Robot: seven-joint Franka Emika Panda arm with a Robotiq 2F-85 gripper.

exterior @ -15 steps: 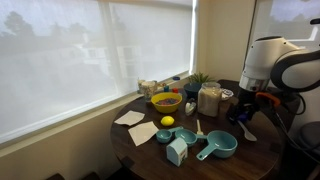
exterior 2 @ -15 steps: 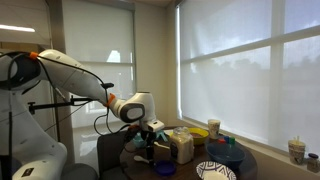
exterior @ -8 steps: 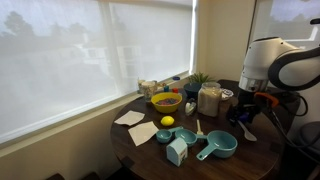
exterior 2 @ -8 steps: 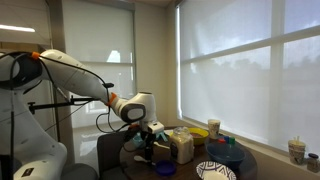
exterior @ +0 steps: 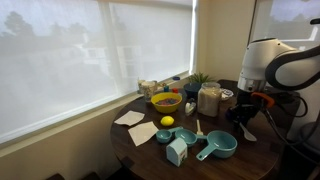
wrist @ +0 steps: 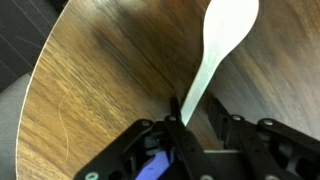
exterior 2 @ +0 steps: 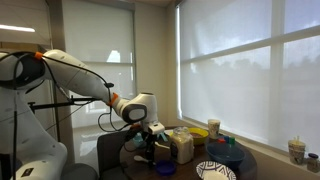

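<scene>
Spoon (wrist: pixel 214 48) on table (wrist: pixel 90 90); handle between gripper (wrist: pixel 203 128) fingers

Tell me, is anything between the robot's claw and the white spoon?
Nothing. In the wrist view the gripper straddles the handle of the white spoon, one finger on each side, with a purple-blue object beside it on the table.

The spoon (wrist: pixel 218 50) runs off the top edge; its handle end hides between the gripper (wrist: pixel 198 120) fingers.
</scene>
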